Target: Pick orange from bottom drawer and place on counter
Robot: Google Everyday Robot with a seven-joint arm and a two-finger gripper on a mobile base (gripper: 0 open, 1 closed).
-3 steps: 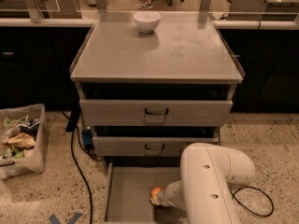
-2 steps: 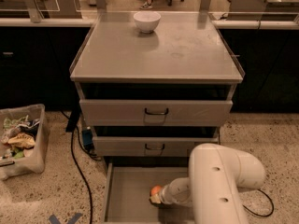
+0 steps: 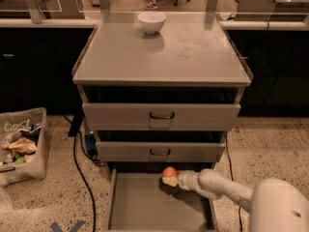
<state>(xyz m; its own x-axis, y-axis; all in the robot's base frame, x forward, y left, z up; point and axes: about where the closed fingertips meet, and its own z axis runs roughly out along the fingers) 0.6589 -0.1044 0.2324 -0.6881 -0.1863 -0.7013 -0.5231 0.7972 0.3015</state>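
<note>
The bottom drawer (image 3: 140, 204) stands pulled out, showing its flat grey floor. The orange (image 3: 169, 171) is over the drawer's back part, just under the middle drawer's front, with a dark shadow on the floor beneath it. My gripper (image 3: 170, 180) reaches in from the lower right on a white arm (image 3: 227, 190) and is shut on the orange, a pale finger showing just below the fruit. The counter (image 3: 174, 57) is the broad grey top of the cabinet above.
A white bowl (image 3: 151, 21) sits at the counter's back edge. The two upper drawers (image 3: 161, 116) with black handles stick out slightly. A bin of rubbish (image 3: 21, 144) stands on the floor at left, and a black cable (image 3: 79, 173) runs beside the cabinet.
The arm has stretched out and swung right. The gripper and the orange have shifted from the drawer's middle toward its back, up near the middle drawer's front.
</note>
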